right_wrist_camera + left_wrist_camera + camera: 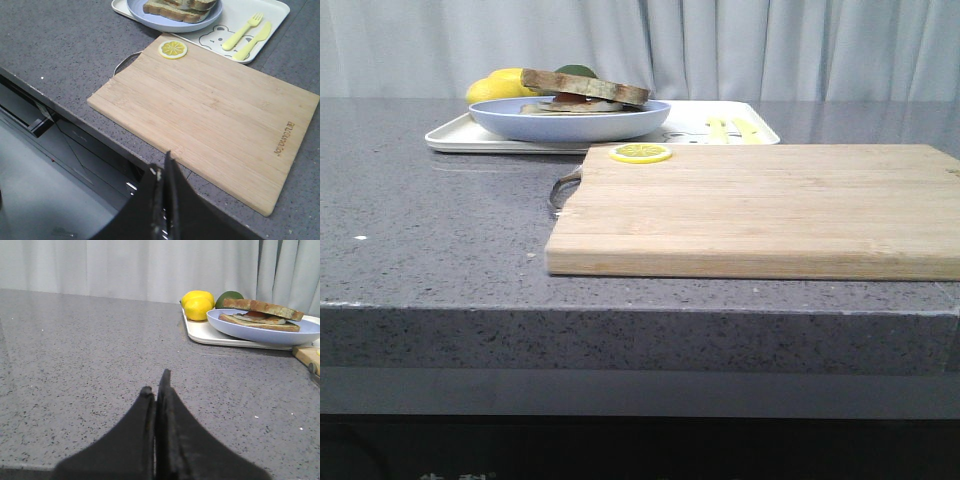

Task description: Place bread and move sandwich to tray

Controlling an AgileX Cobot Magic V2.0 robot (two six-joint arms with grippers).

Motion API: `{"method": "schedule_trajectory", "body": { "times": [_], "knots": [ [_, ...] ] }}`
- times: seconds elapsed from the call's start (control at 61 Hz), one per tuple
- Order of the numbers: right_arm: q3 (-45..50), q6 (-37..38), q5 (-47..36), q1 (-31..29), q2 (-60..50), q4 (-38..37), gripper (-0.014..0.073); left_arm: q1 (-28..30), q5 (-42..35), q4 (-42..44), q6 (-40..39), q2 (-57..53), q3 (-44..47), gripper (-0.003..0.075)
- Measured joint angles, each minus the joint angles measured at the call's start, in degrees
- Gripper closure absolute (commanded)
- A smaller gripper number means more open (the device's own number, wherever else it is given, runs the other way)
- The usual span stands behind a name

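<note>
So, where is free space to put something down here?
The cutting board is bare except for the lemon slice at its far left corner. The counter left of the board is bare too. The tray is crowded: plate with sandwich, plus fork and knife.

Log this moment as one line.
sandwich: on blue plate, on tray | cutting board: lemon slice only | left pincer: shut | right pincer: shut
</note>
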Motion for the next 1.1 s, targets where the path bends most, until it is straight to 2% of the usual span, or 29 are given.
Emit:
{"method": "schedule_trajectory", "body": {
  "times": [0.869,0.968,1.099],
  "knots": [
    [0.13,0.00,0.00,-0.10,-0.26,0.00,0.0664,0.00,0.00,-0.21,0.00,0.00,0.00,0.0741],
    [1.61,0.00,-0.60,-1.93,-1.52,0.13,0.0664,0.00,0.00,-0.21,0.00,0.00,0.00,0.0741],
    [7.48,0.00,-5.25,-8.47,-4.82,0.13,0.0662,0.00,0.00,-0.21,0.00,0.00,0.00,0.0741]
  ]
}}
